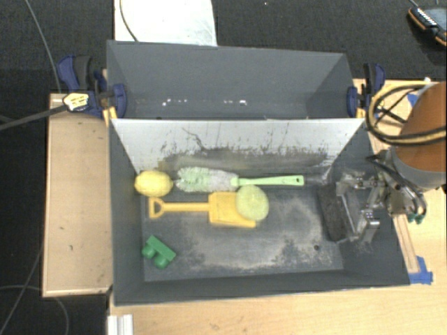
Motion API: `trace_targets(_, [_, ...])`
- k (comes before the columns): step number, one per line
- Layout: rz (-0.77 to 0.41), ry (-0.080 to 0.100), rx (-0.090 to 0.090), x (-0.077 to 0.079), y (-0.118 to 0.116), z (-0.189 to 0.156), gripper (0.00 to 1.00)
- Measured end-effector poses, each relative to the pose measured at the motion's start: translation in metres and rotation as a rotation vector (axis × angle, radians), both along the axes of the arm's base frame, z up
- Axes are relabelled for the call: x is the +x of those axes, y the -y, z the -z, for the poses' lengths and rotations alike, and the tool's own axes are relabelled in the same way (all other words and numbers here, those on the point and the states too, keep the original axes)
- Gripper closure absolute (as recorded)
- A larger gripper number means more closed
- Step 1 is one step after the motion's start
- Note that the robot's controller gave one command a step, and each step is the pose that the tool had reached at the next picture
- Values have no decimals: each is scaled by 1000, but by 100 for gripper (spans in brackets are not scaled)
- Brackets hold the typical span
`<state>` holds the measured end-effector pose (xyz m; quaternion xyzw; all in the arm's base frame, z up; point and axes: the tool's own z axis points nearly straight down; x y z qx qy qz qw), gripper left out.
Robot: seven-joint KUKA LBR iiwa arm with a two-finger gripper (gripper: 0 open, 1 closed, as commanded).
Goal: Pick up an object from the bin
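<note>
Your gripper hangs well right of the yellow shovel, its width unreadable; close there and you may scrape the bin wall, catching nothing.

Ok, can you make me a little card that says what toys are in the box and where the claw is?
box: grey metal bin
claw: right side of the bin, over bare floor, apart from the toys
lemon: yellow, left side, beside the brush's bristles
brush: green and white bristles, pale green handle pointing right
shovel: yellow, in front of the brush, handle pointing left
ball: pale green, on the shovel's blade
block: dark green, alone at front left
nearest the claw: the brush's handle end
</note>
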<state>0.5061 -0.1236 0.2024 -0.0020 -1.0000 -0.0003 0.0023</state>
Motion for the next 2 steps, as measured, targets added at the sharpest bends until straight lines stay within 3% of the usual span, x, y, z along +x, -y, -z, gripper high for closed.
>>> trace_targets(1, [-7, 8, -2, 2, -1, -4, 0])
trace_targets(2, [-293, 9, -1, 23, 15, 73, 0])
